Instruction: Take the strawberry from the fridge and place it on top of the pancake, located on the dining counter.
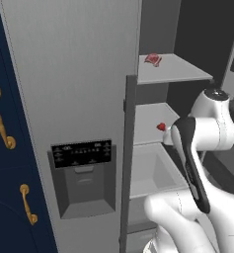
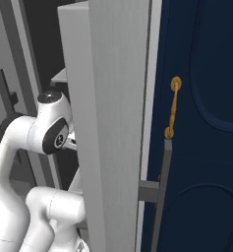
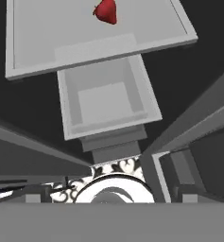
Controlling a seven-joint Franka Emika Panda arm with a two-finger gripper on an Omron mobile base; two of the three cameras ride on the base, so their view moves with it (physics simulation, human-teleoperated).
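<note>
The fridge stands with its right door swung open, baring grey inner shelves and an open drawer beneath them. The white arm reaches in from the right, level with the middle shelf. On the upper shelf, toward its back, lies a flat pinkish-red piece. The strawberry sits midway across the middle shelf, just beside the arm's wrist; in the hand view it lies ahead, at the top. The gripper's fingers are hidden, so I cannot tell its opening.
</note>
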